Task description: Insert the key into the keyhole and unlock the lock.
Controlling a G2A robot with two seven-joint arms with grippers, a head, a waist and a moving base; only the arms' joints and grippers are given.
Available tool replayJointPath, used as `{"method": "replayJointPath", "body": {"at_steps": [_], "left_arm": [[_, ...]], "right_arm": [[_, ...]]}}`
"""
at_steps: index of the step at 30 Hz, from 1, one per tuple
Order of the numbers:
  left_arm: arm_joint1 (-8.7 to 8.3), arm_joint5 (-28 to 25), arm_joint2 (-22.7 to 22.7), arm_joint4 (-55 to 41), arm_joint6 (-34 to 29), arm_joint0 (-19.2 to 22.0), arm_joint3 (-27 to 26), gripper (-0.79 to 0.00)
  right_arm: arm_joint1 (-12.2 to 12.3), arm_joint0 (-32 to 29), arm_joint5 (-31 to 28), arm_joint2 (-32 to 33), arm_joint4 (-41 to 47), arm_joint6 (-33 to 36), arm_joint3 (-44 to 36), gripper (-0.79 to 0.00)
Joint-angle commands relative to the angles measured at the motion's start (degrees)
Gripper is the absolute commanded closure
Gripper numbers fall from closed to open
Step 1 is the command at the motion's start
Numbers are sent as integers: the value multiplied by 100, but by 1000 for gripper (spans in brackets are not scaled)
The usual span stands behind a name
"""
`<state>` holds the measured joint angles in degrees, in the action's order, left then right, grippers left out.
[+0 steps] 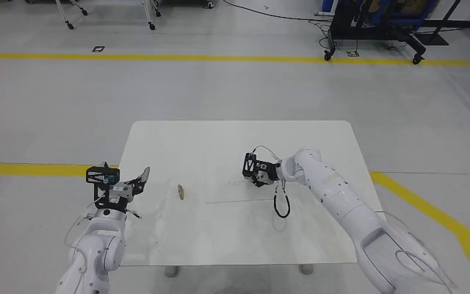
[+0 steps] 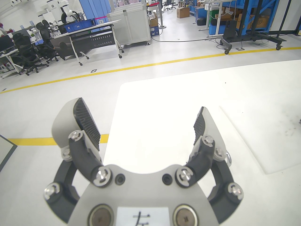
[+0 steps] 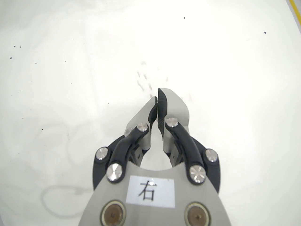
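Our right end effector (image 3: 157, 96) hovers over the surface (image 1: 220, 140) middle, pads pressed together, contents unclear. Our left end effector (image 2: 141, 106), wide open and empty, sits at the left edge near a small tan object (image 1: 180, 192).

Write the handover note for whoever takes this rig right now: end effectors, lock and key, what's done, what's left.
Left end effector: open, empty, at the table's left edge.
Right end effector: shut, nothing visible between its fingers, low over mid-table.
A small brass-coloured item lies flat on the table between the two arms, and neither end effector touches it. It is too small to tell lock from key.
Done: nothing that shows, and no key is seen in a keyhole.
Left: find and grasp the key, steady the lock, insert, turn.
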<state>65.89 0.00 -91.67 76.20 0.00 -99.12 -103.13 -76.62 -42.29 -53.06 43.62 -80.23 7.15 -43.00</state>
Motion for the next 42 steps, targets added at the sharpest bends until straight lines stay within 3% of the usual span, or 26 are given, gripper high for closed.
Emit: {"method": "replayJointPath", "body": {"at_steps": [1, 7, 23, 33, 42], "left_arm": [[0, 0, 0, 0, 0, 0, 0, -785], [0, 0, 0, 0, 0, 0, 0, -785], [0, 0, 0, 0, 0, 0, 0, -785], [0, 0, 0, 0, 0, 0, 0, -785], [0, 0, 0, 0, 0, 0, 0, -785]], "right_arm": [[5, -6, -8, -15, -55, -73, -25, 0], [108, -120, 83, 84, -283, -428, -288, 0], [740, -1056, -34, 1124, -716, -1779, -1422, 0], [737, -1077, -41, 1119, -681, -1805, -1439, 0], [738, -1450, -494, 1371, 762, -4033, -1357, 0]]}}
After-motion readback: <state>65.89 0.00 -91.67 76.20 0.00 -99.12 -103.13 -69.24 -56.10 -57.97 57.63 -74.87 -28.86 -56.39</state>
